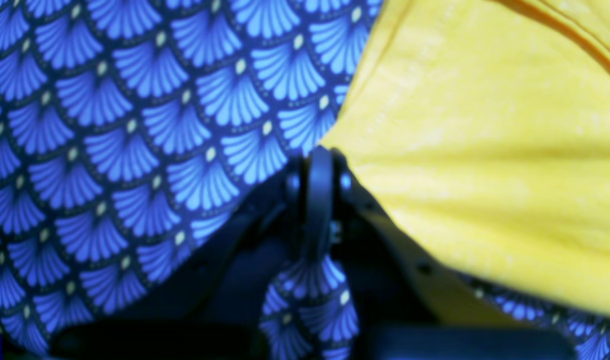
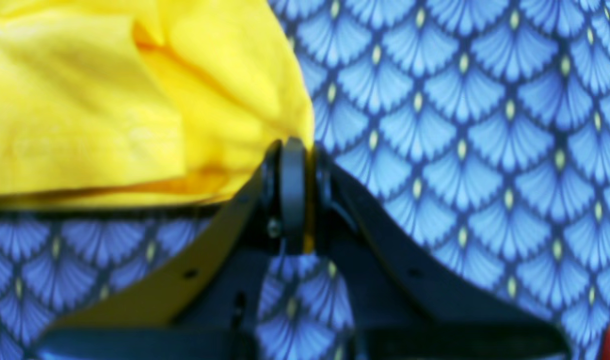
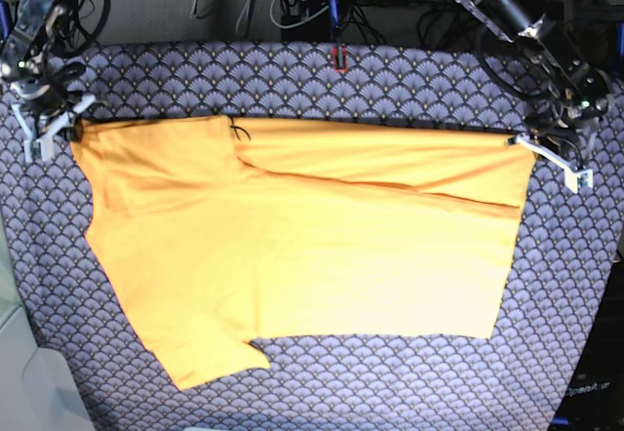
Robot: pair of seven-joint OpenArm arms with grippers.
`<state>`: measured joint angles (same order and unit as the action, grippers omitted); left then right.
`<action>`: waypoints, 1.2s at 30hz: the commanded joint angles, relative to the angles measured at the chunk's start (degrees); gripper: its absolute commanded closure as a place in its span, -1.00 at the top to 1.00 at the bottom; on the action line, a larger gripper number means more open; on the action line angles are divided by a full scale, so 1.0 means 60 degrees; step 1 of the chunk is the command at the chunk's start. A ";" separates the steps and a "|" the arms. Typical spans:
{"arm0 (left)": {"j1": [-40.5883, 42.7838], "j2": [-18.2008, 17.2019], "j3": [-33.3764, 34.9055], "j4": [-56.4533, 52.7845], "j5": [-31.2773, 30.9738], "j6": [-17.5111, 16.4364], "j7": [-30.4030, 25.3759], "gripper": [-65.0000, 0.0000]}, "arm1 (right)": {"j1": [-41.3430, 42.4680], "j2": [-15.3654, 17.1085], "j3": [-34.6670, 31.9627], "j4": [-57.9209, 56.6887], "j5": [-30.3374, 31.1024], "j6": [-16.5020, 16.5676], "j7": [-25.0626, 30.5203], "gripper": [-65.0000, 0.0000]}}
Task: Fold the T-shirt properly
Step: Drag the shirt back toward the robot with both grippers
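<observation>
Here we see a table covered in a blue cloth [image 3: 322,85] patterned with fan-shaped scales, and behind its far edge a tangle of cables [image 3: 292,2]. Across the cloth lies the T-shirt [image 3: 312,255], plain yellow-orange, spread sideways with one sleeve toward the near edge and its far long edge folded over and stretched taut between our two arms. Our right gripper [image 2: 292,150] is clamped on one far corner of the fabric, and our left gripper [image 1: 319,155] is clamped on the other.
</observation>
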<state>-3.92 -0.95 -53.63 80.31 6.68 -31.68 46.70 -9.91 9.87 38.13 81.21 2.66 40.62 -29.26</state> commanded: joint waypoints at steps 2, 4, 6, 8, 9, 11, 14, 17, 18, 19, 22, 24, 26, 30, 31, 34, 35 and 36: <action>0.0134 -0.0157 -0.0051 0.0175 0.0301 0.0159 0.0166 -1.00 | -0.0333 -0.0128 0.0055 0.0656 -0.0245 -0.0104 -0.0318 -1.00; 0.0178 -0.0157 -0.0066 0.0307 0.0301 -0.0119 0.0195 -1.00 | -0.0509 -0.0289 0.0055 0.1139 -0.0245 -0.0104 -0.0318 -1.00; 0.0397 -0.0069 -0.0066 0.0468 0.0301 -0.0749 0.0210 -1.00 | -0.0670 -0.0465 0.0055 0.1491 -0.0245 -0.0104 -0.0348 -1.00; 0.0588 0.0151 -0.0081 0.0776 0.0360 -0.1145 0.0210 -1.00 | -0.0846 -0.0641 0.0055 0.1725 -0.0289 -0.0104 -0.0362 -1.00; 0.0720 0.0239 -0.0081 0.0907 0.0374 -0.1218 0.0210 -1.00 | -0.0919 -0.0700 0.0055 0.1813 -0.0289 -0.0104 -0.0348 -1.00; 0.0925 0.0400 -0.0066 0.1113 0.0360 -0.1291 0.0166 -1.00 | -0.1110 -0.0773 0.0055 0.2004 -0.0289 -0.0104 -0.0348 -1.00; 0.1262 0.0561 -0.0066 0.1332 0.0316 -0.1291 0.0122 -1.00 | -0.1330 -0.0934 0.0055 0.2209 -0.0274 -0.0104 -0.0333 -1.00; 0.1496 0.0576 -0.0051 0.1508 0.0301 -0.1306 0.0107 -1.00 | -0.1564 -0.1007 0.0055 0.2428 -0.0259 -0.0104 -0.0333 -1.00; 0.1584 0.0576 -0.0066 0.1508 0.0301 -0.1306 0.0107 -1.00 | -0.1637 -0.1095 0.0055 0.2531 -0.0259 -0.0104 -0.0333 -1.00; 0.1628 0.0576 -0.0066 0.1523 0.0301 -0.1306 0.0107 -1.00 | -0.1667 -0.1125 0.0070 0.2619 -0.0245 -0.0104 -0.0333 -1.00; 0.1643 0.0547 -0.0081 0.1523 0.0301 -0.1306 0.0107 -1.00 | -0.1842 -0.1169 0.0187 0.2912 -0.0245 -0.0104 -0.0318 -1.00; 0.1775 0.0532 -0.0081 0.1523 0.0301 -0.1320 0.0107 -1.00 | -0.1886 -0.1169 0.0217 0.3058 -0.0245 -0.0104 -0.0318 -1.00; 0.1833 0.0517 -0.0081 0.1728 0.0301 -0.1320 0.0122 -1.00 | -0.1930 -0.1169 0.0231 0.3117 -0.0245 -0.0104 -0.0318 -1.00; 0.2112 0.0561 -0.0081 0.2270 0.0301 -0.1320 0.0195 -1.00 | -0.1916 -0.1300 0.0788 0.3117 -0.0274 -0.0104 -0.0333 -1.00; 0.2170 0.0576 -0.0081 0.2343 0.0301 -0.1320 0.0195 -1.00 | -0.1916 -0.1344 0.0876 0.3117 -0.0289 -0.0104 -0.0333 -1.00; 0.2185 0.0576 -0.0081 0.2431 0.0301 -0.1320 0.0210 -1.00 | -0.1916 -0.1374 0.1125 0.3117 -0.0289 -0.0104 -0.0333 -1.00; 0.2185 0.0576 -0.0081 0.2431 0.0301 -0.1320 0.0210 -1.00 | -0.1916 -0.1374 0.1125 0.3117 -0.0289 -0.0104 -0.0333 -1.00; 0.2200 0.0576 -0.0081 0.2431 0.0301 -0.1320 0.0210 -1.00 | -0.1945 -0.1374 0.1125 0.3088 -0.0289 -0.0104 -0.0333 -1.00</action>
<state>9.45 3.03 -53.91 93.95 7.92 -39.97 48.01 -21.30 0.82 44.36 98.78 0.84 40.49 -32.32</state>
